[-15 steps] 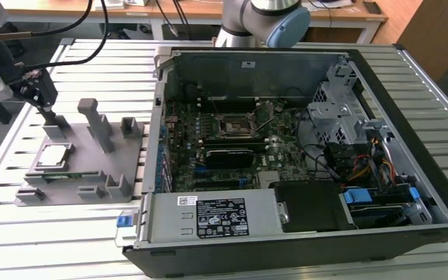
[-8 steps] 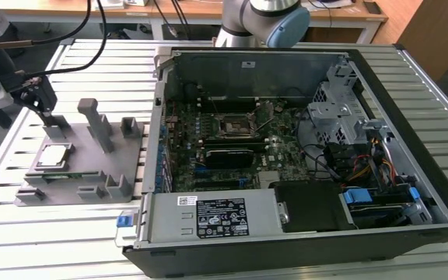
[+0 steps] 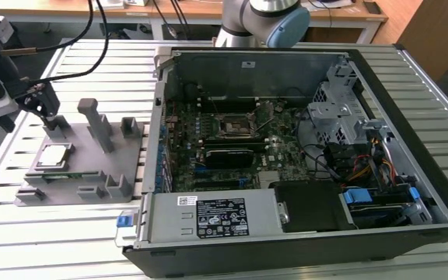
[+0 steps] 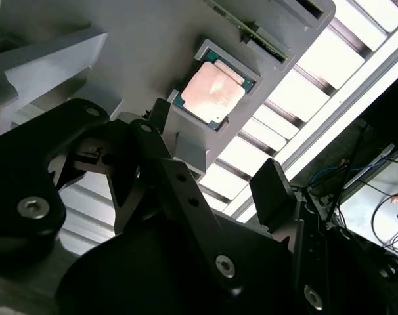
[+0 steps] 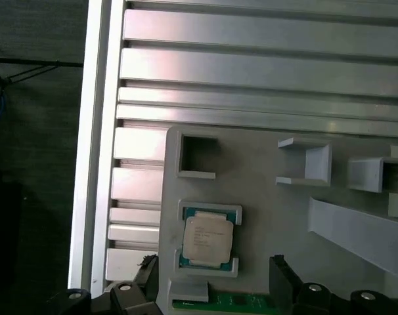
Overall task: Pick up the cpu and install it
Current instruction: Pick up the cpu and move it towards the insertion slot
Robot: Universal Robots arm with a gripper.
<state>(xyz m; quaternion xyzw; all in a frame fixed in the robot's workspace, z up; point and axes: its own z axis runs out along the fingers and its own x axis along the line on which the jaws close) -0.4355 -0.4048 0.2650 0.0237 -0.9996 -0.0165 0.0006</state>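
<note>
While the gripper hangs over the grey fixture at the exterior view's left, the cpu lies flat in its shallow pocket, silver top up, untouched and not yet lifted. Check the first wrist view: the fingers are spread wide with nothing between them, one on each side of the chip's line (no contact that I can make out). The open computer case sits well apart towards the exterior view's right, and the bare socket waits in the middle of the motherboard. Now the worries, as I judge them. That pocket has raised corner walls hugging the cpu tightly, so a finger that lands a touch off would strike plastic instead of the chip's thin green rim. A skewed pinch could tip the chip and jam one edge under a wall. There is very little edge to hold, so a light grip might let it slide out over the slatted table. And if it reaches the socket rotated or tilted, the contacts beneath could be damaged, so squareness at the grab matters most
</note>
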